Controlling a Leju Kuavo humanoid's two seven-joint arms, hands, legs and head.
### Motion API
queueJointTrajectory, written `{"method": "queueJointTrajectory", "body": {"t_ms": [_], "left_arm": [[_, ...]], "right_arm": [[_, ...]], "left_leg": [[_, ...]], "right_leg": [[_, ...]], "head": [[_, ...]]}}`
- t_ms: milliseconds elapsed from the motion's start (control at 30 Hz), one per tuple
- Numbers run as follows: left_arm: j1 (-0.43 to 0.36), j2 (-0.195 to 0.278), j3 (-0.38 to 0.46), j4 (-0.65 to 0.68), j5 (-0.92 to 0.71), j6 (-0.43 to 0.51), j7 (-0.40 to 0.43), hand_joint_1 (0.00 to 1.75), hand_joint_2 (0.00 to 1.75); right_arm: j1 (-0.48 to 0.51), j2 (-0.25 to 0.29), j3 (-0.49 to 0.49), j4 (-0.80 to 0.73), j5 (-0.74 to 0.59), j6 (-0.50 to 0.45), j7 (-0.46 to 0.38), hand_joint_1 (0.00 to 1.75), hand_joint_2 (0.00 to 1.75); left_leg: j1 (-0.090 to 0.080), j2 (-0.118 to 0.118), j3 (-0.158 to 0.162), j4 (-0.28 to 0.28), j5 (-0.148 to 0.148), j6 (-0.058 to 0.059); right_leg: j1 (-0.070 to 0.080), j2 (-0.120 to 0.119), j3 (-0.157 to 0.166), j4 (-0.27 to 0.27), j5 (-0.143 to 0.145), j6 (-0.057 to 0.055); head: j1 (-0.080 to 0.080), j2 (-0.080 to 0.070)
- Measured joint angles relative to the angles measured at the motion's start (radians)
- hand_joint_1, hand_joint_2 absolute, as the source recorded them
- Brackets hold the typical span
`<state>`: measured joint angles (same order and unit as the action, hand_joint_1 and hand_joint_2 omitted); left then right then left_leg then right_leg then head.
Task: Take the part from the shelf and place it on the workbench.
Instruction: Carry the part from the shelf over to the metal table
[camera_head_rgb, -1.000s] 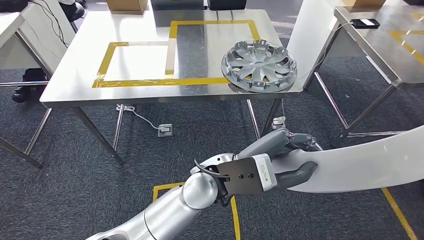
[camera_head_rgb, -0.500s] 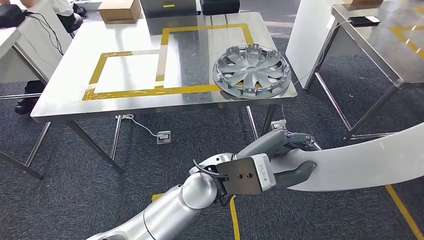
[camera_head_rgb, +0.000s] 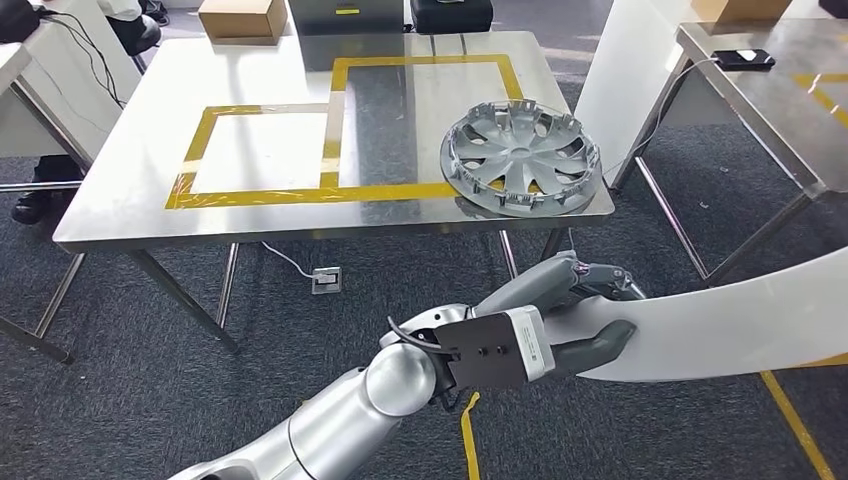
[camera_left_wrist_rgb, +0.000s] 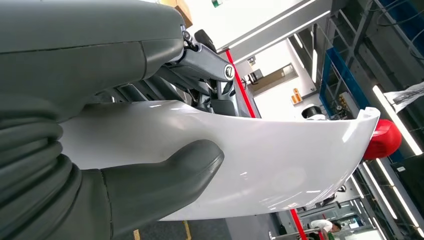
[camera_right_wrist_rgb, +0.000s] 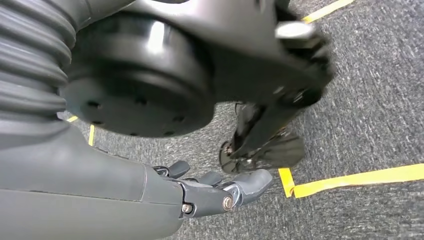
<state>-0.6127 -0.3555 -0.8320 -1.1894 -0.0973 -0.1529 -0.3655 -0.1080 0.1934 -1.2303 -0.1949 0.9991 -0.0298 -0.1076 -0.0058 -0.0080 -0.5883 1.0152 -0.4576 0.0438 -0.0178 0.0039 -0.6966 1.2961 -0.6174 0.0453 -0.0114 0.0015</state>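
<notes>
My left hand (camera_head_rgb: 560, 330) grips one end of a long, curved white panel (camera_head_rgb: 740, 325) that runs off to the right, low over the carpet. In the left wrist view the thumb (camera_left_wrist_rgb: 165, 175) presses on the panel (camera_left_wrist_rgb: 260, 160) with the fingers behind it. Ahead stands the steel workbench (camera_head_rgb: 150, 200), marked with two yellow tape rectangles. A silver hubcap (camera_head_rgb: 520, 158) lies at its near right corner. My right hand (camera_right_wrist_rgb: 215, 192) hangs above the carpet with its fingers loosely extended and nothing in them.
A second steel table (camera_head_rgb: 770, 110) stands at the right, with a white board (camera_head_rgb: 625, 80) leaning between the two. A cardboard box (camera_head_rgb: 240, 18) sits at the workbench's far edge. A floor socket (camera_head_rgb: 326, 280) with a cable lies under the bench. Yellow tape (camera_head_rgb: 795, 420) marks the floor.
The whole picture has shifted, so the camera moved; the workbench now sits slightly lower and nearer. My left hand still holds the panel the same way.
</notes>
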Motion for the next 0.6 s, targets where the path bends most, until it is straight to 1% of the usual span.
{"method": "queueJointTrajectory", "body": {"t_ms": [33, 67, 100, 133, 167, 200, 233, 267, 300, 333, 367, 400, 467, 500, 533, 567, 600], "left_arm": [[0.001, 0.000, 0.000, 0.001, 0.000, 0.000, 0.000, 1.75, 1.75], [0.001, 0.000, 0.000, 0.001, 0.000, 0.000, 0.000, 1.75, 1.75], [0.001, 0.000, 0.000, 0.002, 0.000, 0.000, 0.000, 1.75, 1.75], [0.001, 0.000, 0.000, 0.002, 0.000, 0.000, 0.000, 1.75, 1.75], [0.001, 0.000, 0.000, 0.002, 0.000, 0.000, 0.001, 1.75, 1.75], [0.001, 0.000, 0.000, 0.002, 0.000, 0.000, 0.001, 1.75, 1.75], [0.000, 0.000, 0.000, 0.002, 0.000, 0.000, 0.001, 1.75, 1.75], [0.000, 0.000, 0.000, 0.002, 0.000, 0.000, 0.001, 1.75, 1.75], [0.000, 0.000, 0.000, 0.001, -0.001, 0.000, 0.001, 1.75, 1.75], [-0.001, 0.000, 0.000, 0.000, -0.001, 0.001, 0.001, 1.75, 1.75], [-0.003, 0.000, 0.000, -0.001, -0.001, 0.001, 0.001, 1.75, 1.75], [-0.004, 0.000, 0.000, -0.001, -0.001, 0.002, 0.000, 1.75, 1.75], [-0.005, 0.001, 0.000, 0.001, -0.001, 0.003, 0.000, 1.75, 1.75], [-0.004, 0.001, 0.000, 0.003, -0.001, 0.003, 0.000, 1.75, 1.75], [-0.003, 0.002, -0.001, 0.004, -0.001, 0.003, 0.000, 1.75, 1.75], [-0.003, 0.002, -0.001, 0.005, -0.002, 0.003, 0.000, 1.75, 1.75], [-0.003, 0.002, -0.001, 0.005, -0.005, 0.003, 0.000, 1.75, 1.75]], "right_arm": [[0.001, 0.000, 0.000, 0.000, 0.000, 0.000, 0.000, 0.00, 1.75], [0.002, 0.000, 0.000, 0.000, 0.000, 0.000, 0.000, 0.00, 1.75], [0.002, 0.000, 0.000, 0.000, 0.000, 0.000, -0.001, 0.00, 1.75], [0.002, 0.000, 0.000, 0.000, 0.000, 0.000, -0.001, 0.00, 1.75], [0.002, 0.001, 0.000, 0.001, -0.001, 0.000, -0.002, 0.00, 1.75], [0.001, 0.002, 0.000, 0.001, -0.001, 0.000, -0.004, 0.00, 1.75], [0.001, 0.002, 0.000, 0.002, -0.002, 0.000, -0.006, 0.00, 1.75], [0.001, 0.003, 0.000, 0.002, -0.002, 0.000, -0.011, 0.00, 1.75], [0.001, 0.003, 0.000, 0.002, -0.002, 0.000, -0.016, 0.00, 1.75], [0.001, 0.003, 0.000, 0.002, -0.002, -0.001, -0.020, 0.00, 1.75], [0.001, 0.003, 0.000, 0.002, -0.002, -0.001, -0.025, 0.00, 1.75], [0.000, 0.003, 0.000, 0.002, -0.001, -0.001, -0.028, 0.00, 1.75], [-0.001, 0.003, 0.000, 0.002, 0.000, -0.001, -0.034, 0.00, 1.75], [0.000, 0.002, 0.000, 0.002, 0.002, -0.001, -0.036, 0.00, 1.75], [0.000, 0.002, 0.000, 0.002, 0.006, -0.001, -0.036, 0.00, 1.75], [0.001, 0.002, 0.001, 0.002, 0.011, -0.001, -0.036, 0.00, 1.75], [0.002, 0.002, 0.002, 0.002, 0.017, -0.001, -0.036, 0.00, 1.75]], "left_leg": [[0.000, -0.001, 0.007, 0.001, -0.007, -0.001], [0.001, -0.002, 0.017, 0.002, -0.015, -0.004], [0.002, -0.003, 0.027, 0.003, -0.024, -0.008], [0.002, -0.003, 0.035, 0.005, -0.034, -0.013], [0.000, -0.003, 0.040, 0.007, -0.042, -0.019], [-0.002, -0.004, 0.043, 0.009, -0.049, -0.026], [-0.003, -0.004, 0.044, 0.008, -0.053, -0.031], [-0.003, -0.004, 0.046, 0.007, -0.057, -0.036], [-0.002, -0.003, 0.050, 0.007, -0.061, -0.042], [0.000, -0.002, 0.049, 0.017, -0.067, -0.047], [0.001, -0.001, 0.039, 0.044, -0.079, -0.053], [0.002, 0.000, 0.015, 0.092, -0.096, -0.057], [0.003, 0.001, -0.066, 0.223, -0.136, -0.060], [0.003, 0.001, -0.104, 0.273, -0.143, -0.059], [0.003, 0.001, -0.126, 0.291, -0.132, -0.057], [0.003, 0.001, -0.129, 0.271, -0.101, -0.053], [0.002, 0.001, -0.116, 0.218, -0.056, -0.048]], "right_leg": [[-0.002, 0.000, -0.016, 0.000, 0.024, 0.002], [-0.004, 0.000, -0.013, -0.038, 0.067, 0.004], [-0.006, -0.002, 0.006, -0.107, 0.120, 0.006], [-0.007, -0.003, 0.030, -0.174, 0.157, 0.007], [-0.006, -0.004, 0.051, -0.226, 0.180, 0.002], [-0.005, -0.004, 0.064, -0.257, 0.185, -0.003], [-0.002, -0.003, 0.068, -0.263, 0.176, -0.011], [-0.001, -0.002, 0.071, -0.265, 0.173, -0.020], [-0.001, -0.002, 0.075, -0.267, 0.170, -0.027], [-0.002, -0.002, 0.081, -0.268, 0.166, -0.034], [-0.003, -0.002, 0.088, -0.269, 0.162, -0.041], [-0.004, -0.002, 0.096, -0.270, 0.157, -0.047], [-0.002, -0.003, 0.108, -0.270, 0.146, -0.054], [-0.001, -0.002, 0.114, -0.270, 0.141, -0.055], [0.000, -0.001, 0.121, -0.270, 0.136, -0.055], [0.000, 0.000, 0.129, -0.270, 0.130, -0.054], [0.001, 0.002, 0.139, -0.270, 0.123, -0.052]], "head": [[0.000, 0.000], [0.000, 0.000], [0.001, 0.000], [0.001, 0.000], [0.002, 0.000], [0.002, 0.000], [0.002, 0.000], [0.002, 0.000], [0.001, 0.000], [0.000, 0.000], [-0.001, 0.000], [-0.002, 0.000], [-0.005, 0.000], [-0.005, 0.000], [-0.005, 0.000], [-0.005, 0.000], [-0.005, 0.000]]}}
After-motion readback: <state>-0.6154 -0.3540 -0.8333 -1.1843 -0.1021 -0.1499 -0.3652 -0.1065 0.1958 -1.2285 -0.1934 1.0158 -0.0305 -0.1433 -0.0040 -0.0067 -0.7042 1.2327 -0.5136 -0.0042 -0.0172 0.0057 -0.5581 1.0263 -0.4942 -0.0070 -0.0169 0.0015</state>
